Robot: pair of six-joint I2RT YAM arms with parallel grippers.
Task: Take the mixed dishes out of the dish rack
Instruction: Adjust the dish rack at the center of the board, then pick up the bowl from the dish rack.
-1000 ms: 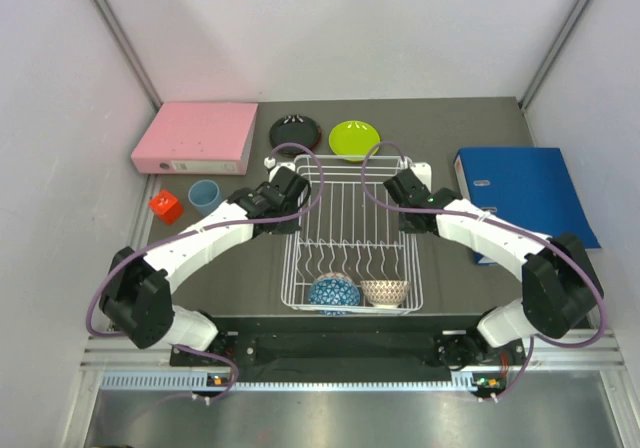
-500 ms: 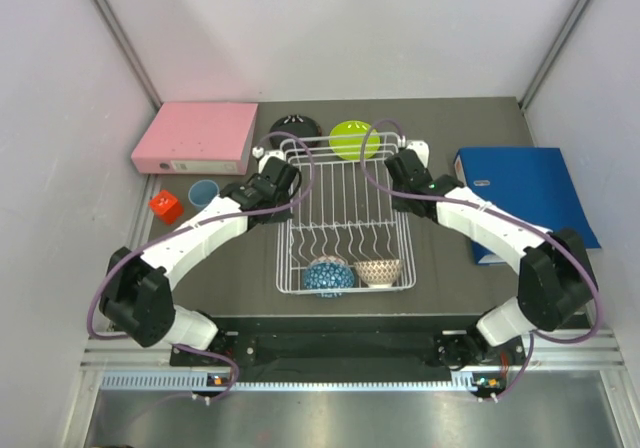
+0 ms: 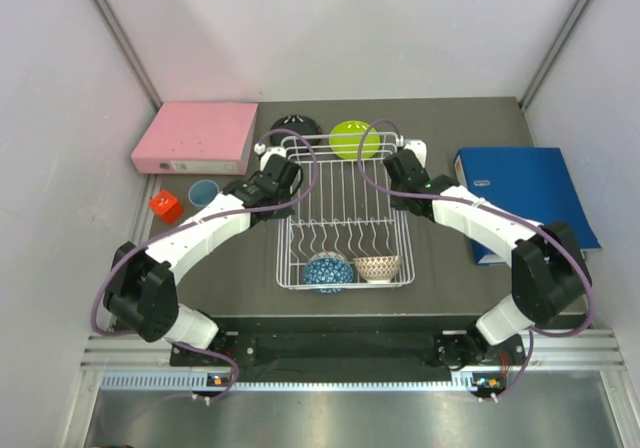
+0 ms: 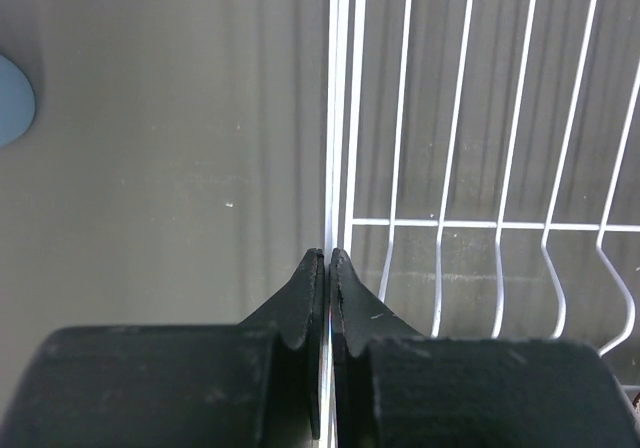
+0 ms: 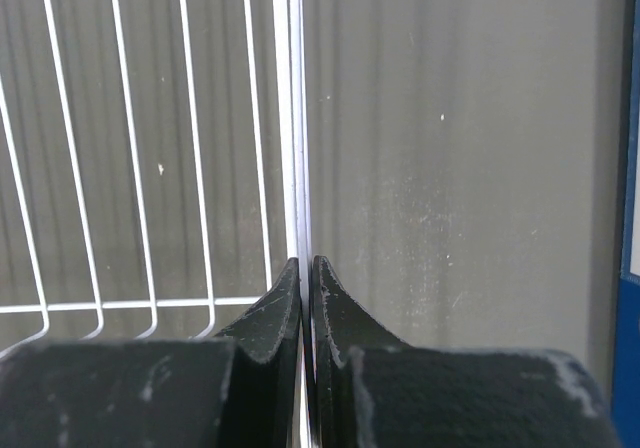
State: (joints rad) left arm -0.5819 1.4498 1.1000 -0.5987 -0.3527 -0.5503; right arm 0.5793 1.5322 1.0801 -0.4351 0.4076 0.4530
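Observation:
The white wire dish rack (image 3: pixel 345 196) stands mid-table. A blue patterned bowl (image 3: pixel 328 273) and a beige patterned bowl (image 3: pixel 379 266) sit at its near end. My left gripper (image 3: pixel 272 165) is shut on the rack's left rim wire, as the left wrist view (image 4: pixel 328 253) shows. My right gripper (image 3: pixel 403 167) is shut on the right rim wire, seen in the right wrist view (image 5: pixel 306 261). A lime green plate (image 3: pixel 350 135) and a dark plate (image 3: pixel 293 124) lie just behind the rack. A pale blue cup (image 3: pixel 204 190) stands on the table to the left.
A pink binder (image 3: pixel 195 137) lies at the back left and a blue binder (image 3: pixel 525 196) at the right, its edge in the right wrist view (image 5: pixel 632 268). A small red cube (image 3: pixel 165 206) sits by the cup. The cup's edge shows in the left wrist view (image 4: pixel 12 98).
Both grippers, holding the rack's side rims, have moved it away from the near edge toward the back. Its far end now overlaps the green and dark plates. The bowls moved with it.

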